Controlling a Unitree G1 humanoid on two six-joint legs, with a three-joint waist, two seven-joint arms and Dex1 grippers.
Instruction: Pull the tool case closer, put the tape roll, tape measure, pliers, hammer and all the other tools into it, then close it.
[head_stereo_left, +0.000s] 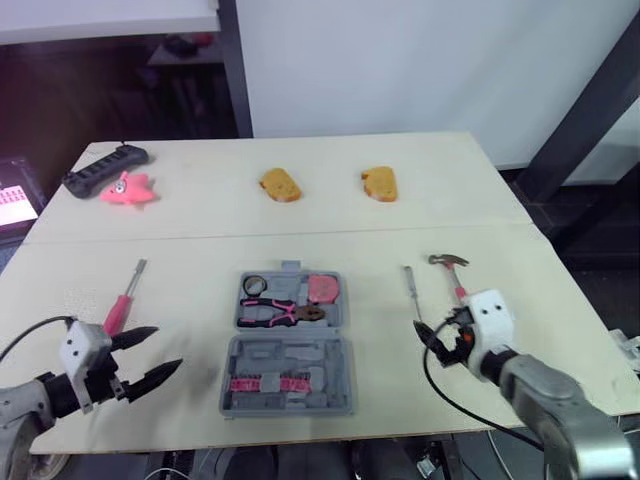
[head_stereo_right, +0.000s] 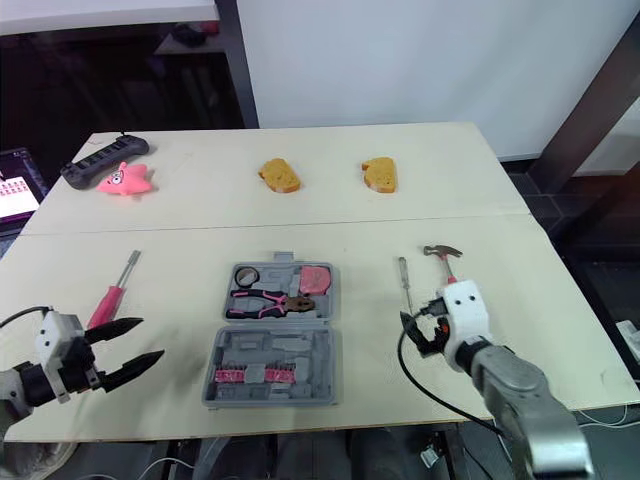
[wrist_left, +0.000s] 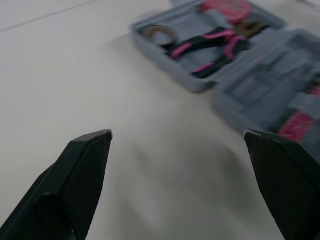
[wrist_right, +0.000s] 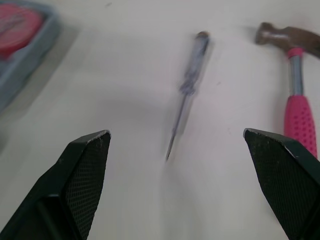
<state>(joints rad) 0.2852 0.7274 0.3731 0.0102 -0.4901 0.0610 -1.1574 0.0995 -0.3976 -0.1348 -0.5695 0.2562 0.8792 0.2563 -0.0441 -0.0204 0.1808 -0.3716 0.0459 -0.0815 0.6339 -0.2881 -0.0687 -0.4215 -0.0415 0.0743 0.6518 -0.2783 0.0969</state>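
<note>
Tool case (head_stereo_left: 285, 352) lies open at the middle of the table (head_stereo_left: 200, 240), near the front edge, so the pull-closer step appears done. Its far half holds the tape roll (head_stereo_left: 253, 284), the pliers (head_stereo_left: 280, 313) and the tape measure (head_stereo_left: 323, 289); the near half carries a row of pink-mounted bits.

Three tools lie outside the case. The pink-handled screwdriver (head_stereo_left: 122, 300) lies toward the left edge. The slim screwdriver (head_stereo_left: 410, 285) and the hammer (head_stereo_left: 455, 278) lie side by side, apart, toward the right edge. Roughly half the packing is judged complete; loading these three and closing the lid are left.

Left gripper (head_stereo_left: 167, 349) sits near the front-left corner, fingers spread wide, holding and touching nothing, pointed toward the case. Right gripper (head_stereo_left: 426, 338) sits near the front edge, right of the case. Its fingers are likewise wide apart and empty, aimed at the slim screwdriver with the hammer just beside its line. The slim screwdriver is judged the next likely pick.
</note>
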